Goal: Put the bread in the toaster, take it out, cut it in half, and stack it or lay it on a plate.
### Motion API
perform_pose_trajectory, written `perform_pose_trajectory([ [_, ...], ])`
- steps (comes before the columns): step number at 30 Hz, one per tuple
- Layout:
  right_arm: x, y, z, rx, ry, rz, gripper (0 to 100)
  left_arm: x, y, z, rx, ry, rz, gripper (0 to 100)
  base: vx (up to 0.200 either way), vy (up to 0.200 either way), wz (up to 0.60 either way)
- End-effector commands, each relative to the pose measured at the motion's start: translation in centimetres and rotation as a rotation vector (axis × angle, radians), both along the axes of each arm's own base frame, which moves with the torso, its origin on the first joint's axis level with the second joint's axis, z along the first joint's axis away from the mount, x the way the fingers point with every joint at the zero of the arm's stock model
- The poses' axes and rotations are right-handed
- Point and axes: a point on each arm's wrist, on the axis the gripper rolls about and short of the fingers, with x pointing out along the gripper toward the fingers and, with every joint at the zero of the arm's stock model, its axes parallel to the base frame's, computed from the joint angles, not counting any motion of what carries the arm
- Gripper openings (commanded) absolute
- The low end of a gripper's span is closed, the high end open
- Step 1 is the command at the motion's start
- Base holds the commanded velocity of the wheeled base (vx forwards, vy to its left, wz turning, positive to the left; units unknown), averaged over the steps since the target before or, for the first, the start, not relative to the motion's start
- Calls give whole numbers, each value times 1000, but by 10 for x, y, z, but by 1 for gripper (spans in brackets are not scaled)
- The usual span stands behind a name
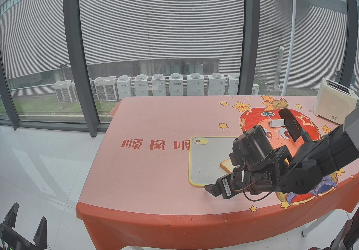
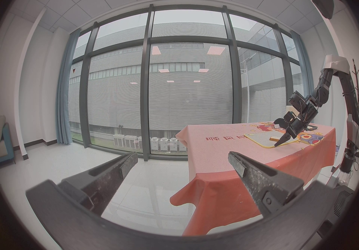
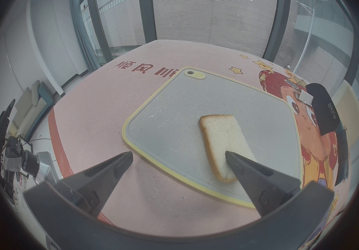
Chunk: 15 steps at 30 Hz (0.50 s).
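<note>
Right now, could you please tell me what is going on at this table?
The right gripper, fingers open, hangs over the near edge of the grey, yellow-rimmed cutting board, close to the pale half slice of bread that lies flat on it. The cream-coloured toaster stands at the far right of the orange-clothed table. The left gripper, also open and empty, is low beside the table, away from everything.

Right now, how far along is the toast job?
Done: a half slice of bread lies on the cutting board; toasted or not, I cannot tell. In hand: nothing; the right gripper hovers open at the slice's near end, and the left gripper hangs open off the table. Left: stacking or plating it. The toaster stands far right.
</note>
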Motion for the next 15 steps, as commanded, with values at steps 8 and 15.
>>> perform_pose_trajectory([
  [8,0,1,-2,-5,7,2,0,1,0,-5,0,19,1,100,0,0,0],
  [15,1,-1,-2,-4,5,-7,0,1,0,-5,0,19,1,100,0,0,0],
])
